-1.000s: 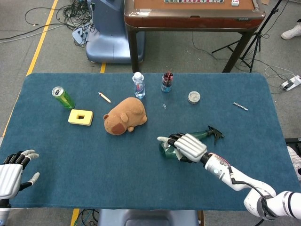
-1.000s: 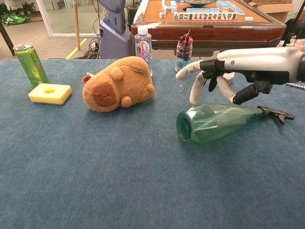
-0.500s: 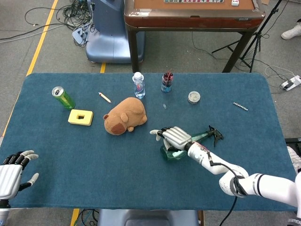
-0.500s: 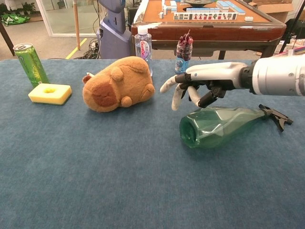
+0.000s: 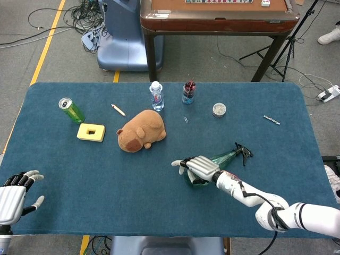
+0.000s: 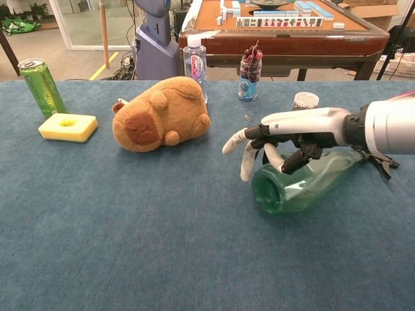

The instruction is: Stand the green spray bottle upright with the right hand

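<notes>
Lying on its side on the blue table, the green spray bottle is the landmark here: its round base faces the camera in the chest view and its black nozzle points away toward the right edge. The right hand sits directly over the bottle's wide end, fingers spread and curving down around the body; whether they press on the plastic yet cannot be told. The step in hand looks like the reach and grasp, so the next move likely calls for closing firmly round the body, then tipping the base down onto the cloth. The left hand rests far to the bottle's left at the near table edge, fingers apart, holding nothing. Beyond the bottle and to its left lie a brown plush animal, a yellow block and a green can. Behind the bottle stand a small clear water bottle, a cup of dark sticks and a lidded little jar whose contents cannot be seen.
</notes>
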